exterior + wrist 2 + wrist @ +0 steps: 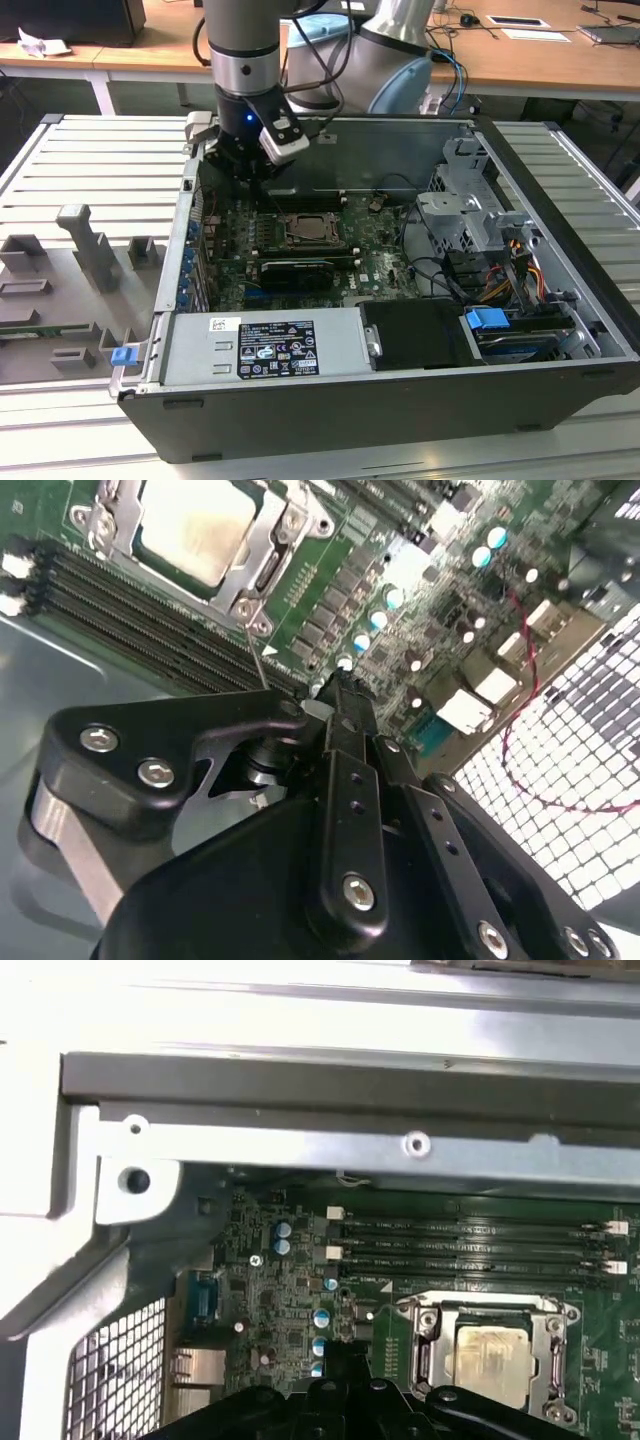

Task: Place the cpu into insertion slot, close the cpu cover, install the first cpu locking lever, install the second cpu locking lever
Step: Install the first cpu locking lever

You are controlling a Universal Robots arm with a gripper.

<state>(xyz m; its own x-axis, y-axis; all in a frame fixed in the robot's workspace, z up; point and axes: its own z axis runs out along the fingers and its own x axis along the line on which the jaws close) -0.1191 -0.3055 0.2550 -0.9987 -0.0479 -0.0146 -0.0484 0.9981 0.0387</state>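
The gripper [245,170] hangs over the back corner of the green motherboard [385,262], its fingers [340,705] drawn together with nothing visible between them. The cpu [490,1360] sits in the insertion slot [310,230] with the cpu cover [268,565] lying flat around it, off to the exterior view's right of the fingertips. A thin metal rod [255,655], seemingly a locking lever, runs from the socket's corner toward the fingertips; whether they touch, I cannot tell.
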